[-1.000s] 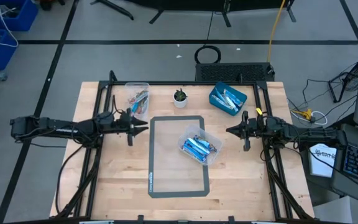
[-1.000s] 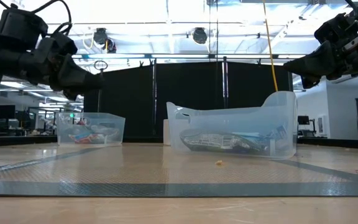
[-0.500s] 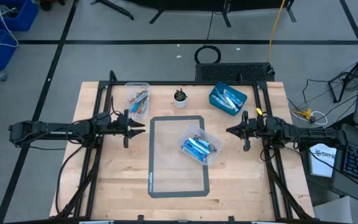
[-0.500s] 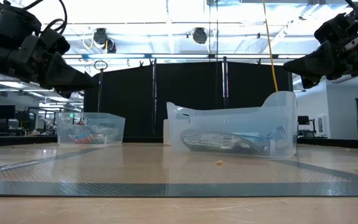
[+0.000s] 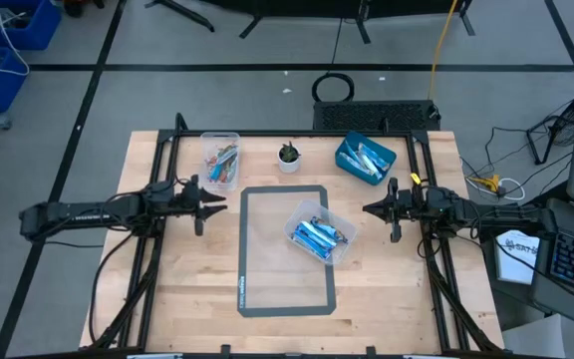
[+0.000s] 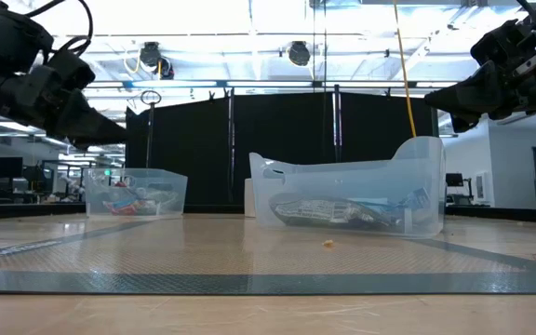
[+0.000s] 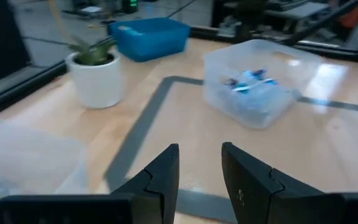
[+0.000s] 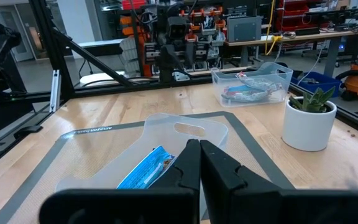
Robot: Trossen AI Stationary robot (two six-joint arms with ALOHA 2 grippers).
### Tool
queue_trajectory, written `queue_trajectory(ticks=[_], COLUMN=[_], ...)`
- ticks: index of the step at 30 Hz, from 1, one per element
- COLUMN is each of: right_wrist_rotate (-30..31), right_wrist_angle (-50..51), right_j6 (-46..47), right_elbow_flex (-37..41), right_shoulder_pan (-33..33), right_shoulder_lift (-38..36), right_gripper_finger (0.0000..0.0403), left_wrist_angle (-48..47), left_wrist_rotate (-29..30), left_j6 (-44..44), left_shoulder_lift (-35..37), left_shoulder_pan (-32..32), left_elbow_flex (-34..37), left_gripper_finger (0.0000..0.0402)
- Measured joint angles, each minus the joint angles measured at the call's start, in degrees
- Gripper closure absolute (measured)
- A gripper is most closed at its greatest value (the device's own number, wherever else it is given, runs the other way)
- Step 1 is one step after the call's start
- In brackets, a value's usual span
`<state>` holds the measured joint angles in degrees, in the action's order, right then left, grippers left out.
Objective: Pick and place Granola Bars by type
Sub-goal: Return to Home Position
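Blue granola bars (image 5: 319, 235) lie in a clear tub (image 7: 272, 68) on the grey-outlined mat in the middle of the table. More bars, blue and brownish, lie in a second clear tub (image 5: 221, 160) at the far left. Pale blue bars fill a blue bin (image 5: 365, 160) at the far right. My left gripper (image 5: 222, 207) hovers open at the mat's left edge, pointing toward the middle tub, with nothing between its fingers (image 7: 163, 177). My right gripper (image 5: 367, 209) hovers shut to the right of the middle tub, holding nothing.
A small white pot with a green plant (image 5: 288, 156) stands at the far edge between the far-left tub and the blue bin. A black frame runs along the table's left, right and far sides. Bare mat (image 5: 277, 279) lies near the front.
My left gripper has drawn back toward the table's left edge, away from the mat, and has tipped a little further down. Its fingers stay apart by the same gap. The tubs and bars have not moved.
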<state>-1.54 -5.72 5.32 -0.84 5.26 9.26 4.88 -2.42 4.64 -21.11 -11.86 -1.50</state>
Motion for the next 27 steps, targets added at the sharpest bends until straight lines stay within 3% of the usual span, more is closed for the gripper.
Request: queue_trajectory(ticks=[10,27], right_wrist_rotate=[0.0,0.0], right_wrist_angle=[0.0,0.0], right_j6=[0.0,0.0], right_elbow_flex=[0.0,0.0], right_shoulder_pan=[0.0,0.0], right_shoulder_lift=[0.0,0.0], right_gripper_finger=[0.0403,0.0403], left_wrist_angle=[-4.9,-6.3], left_wrist_rotate=[5.8,5.5], left_j6=[0.4,-3.3], left_shoulder_lift=[6.1,10.7], left_shoulder_pan=[0.0,0.0], left_elbow_flex=[0.0,-0.1], left_gripper_finger=[0.0277,0.0277])
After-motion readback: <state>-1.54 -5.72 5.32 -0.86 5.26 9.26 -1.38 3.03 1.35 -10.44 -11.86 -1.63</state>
